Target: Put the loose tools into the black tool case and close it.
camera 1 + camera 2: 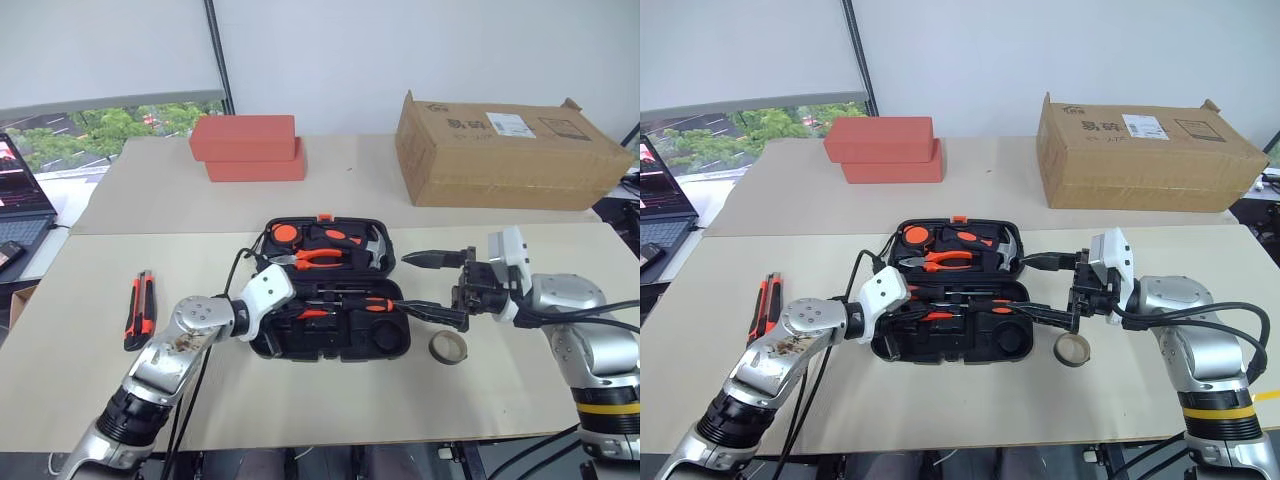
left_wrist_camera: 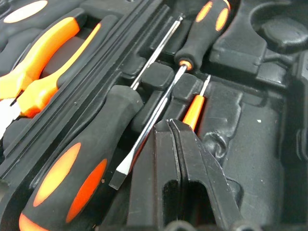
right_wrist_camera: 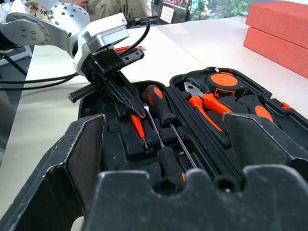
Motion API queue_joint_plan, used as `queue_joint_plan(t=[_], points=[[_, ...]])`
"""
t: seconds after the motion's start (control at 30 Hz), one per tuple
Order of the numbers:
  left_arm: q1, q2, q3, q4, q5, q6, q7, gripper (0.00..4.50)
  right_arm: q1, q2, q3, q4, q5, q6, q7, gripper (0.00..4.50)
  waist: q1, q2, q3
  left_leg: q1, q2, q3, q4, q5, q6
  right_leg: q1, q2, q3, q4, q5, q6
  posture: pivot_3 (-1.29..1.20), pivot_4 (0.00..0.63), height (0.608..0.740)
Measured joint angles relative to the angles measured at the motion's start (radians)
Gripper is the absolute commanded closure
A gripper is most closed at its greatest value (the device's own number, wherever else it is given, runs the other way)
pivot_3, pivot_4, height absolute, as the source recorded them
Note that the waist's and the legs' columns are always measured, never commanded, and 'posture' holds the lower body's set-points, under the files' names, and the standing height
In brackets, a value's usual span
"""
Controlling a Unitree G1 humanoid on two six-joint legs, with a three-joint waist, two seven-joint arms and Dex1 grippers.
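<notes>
Only cardboard box [image 1: 505, 150] bears a label [image 1: 510, 125] — unreadable.

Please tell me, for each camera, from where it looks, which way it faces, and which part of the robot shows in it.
Head views: from above, forward and down at the tool case; both arms show.
Left wrist view: just above the case, along the shut left gripper at the slim orange tool.
Right wrist view: sideways across the case; open right gripper.
Shared: screwdrivers.

Black tool case [image 1: 392, 338] lies open on bench [image 1: 300, 400]. Two black-orange screwdrivers [image 2: 72, 168] and slim orange pen-like tool [image 2: 195, 108] sit in its recesses. Utility knife [image 1: 139, 309] well left; dark tape roll [image 1: 448, 347] just right.
</notes>
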Motion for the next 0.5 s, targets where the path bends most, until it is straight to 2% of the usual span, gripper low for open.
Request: queue_joint_plan(t=[0.17,0.23,0.33,0.47,0.5], points=[[0.011,0.007,0.006,0.000,0.000,-0.026,0.010,4.43,0.000,0.000,0.000,0.000,0.000,0.000,0.001,0.00,-0.001,0.000,0.000,0.000,0.000,0.000,0.000,0.000,0.000,0.000,0.000,0.000,0.000,0.000,0.000,0.00,0.150,0.711],[0.036,-0.012,0.053,0.000,-0.017,-0.035,0.031,4.43,-0.001,0.000,0.000,0.004,0.000,0.000,0.004,0.00,-0.002,0.000,0.000,0.000,0.001,0.000,-0.001,0.000,0.000,-0.001,0.000,0.001,0.000,0.000,0.000,0.00,0.150,0.711],[0.054,-0.083,0.165,-0.016,-0.088,-0.037,0.083,4.43,-0.021,0.005,0.006,0.021,0.000,0.000,0.018,0.00,0.000,0.000,0.000,-0.001,0.000,0.000,0.000,0.000,0.000,-0.001,-0.001,0.000,0.000,0.000,0.000,0.00,0.150,0.711],[0.073,-0.127,0.305,-0.106,-0.154,0.003,0.175,4.43,-0.059,0.029,0.016,0.032,0.002,0.000,0.033,0.00,-0.003,0.000,0.000,0.000,0.000,0.000,-0.001,0.000,0.000,-0.001,-0.001,0.001,0.000,0.000,0.000,0.00,0.150,0.711],[0.106,-0.134,0.365,-0.135,-0.173,0.036,0.218,4.19,-0.079,0.044,0.026,0.040,0.003,0.000,0.040,0.00,-0.008,0.000,0.000,0.000,0.001,0.000,-0.001,0.001,-0.001,-0.001,-0.001,0.002,0.000,0.000,0.000,0.00,0.150,0.711]])
